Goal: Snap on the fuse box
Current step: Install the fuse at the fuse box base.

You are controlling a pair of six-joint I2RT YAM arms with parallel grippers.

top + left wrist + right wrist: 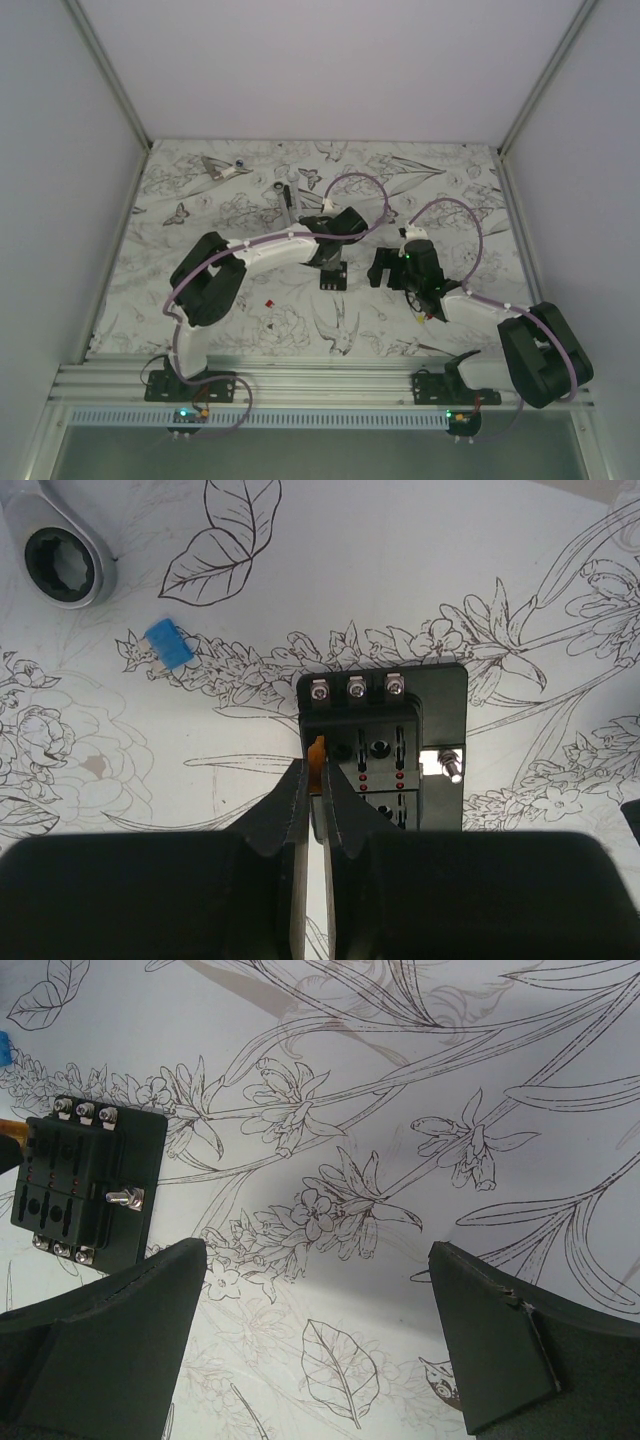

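Fuse box (333, 277) is found flat near the middle of the table (153, 313), cover off, slots and screw terminals exposed.

- Left gripper (313, 775): jaws drawn almost together, pinched on what appears to be a small orange fuse (318, 752). The fuse is held at the left edge of the box, not clearly over a slot.
- Right gripper (318, 1260): jaws spread wide, nothing between them, hung just beside the box on its right and not touching it.
- Loose pieces noted: a blue fuse (168, 643) toward the far side, a red fuse (268, 299) toward the near edge.

Risks, as judged:
- If the fuse is pressed while off the slot, the blades could be bent or the fuse skewed in the thin grip.
- The box is not braced by anything; a sideways or off-centre push could slide or tip it.
- The fingertips partly hide the slot from the wrist view, so misalignment could be missed.
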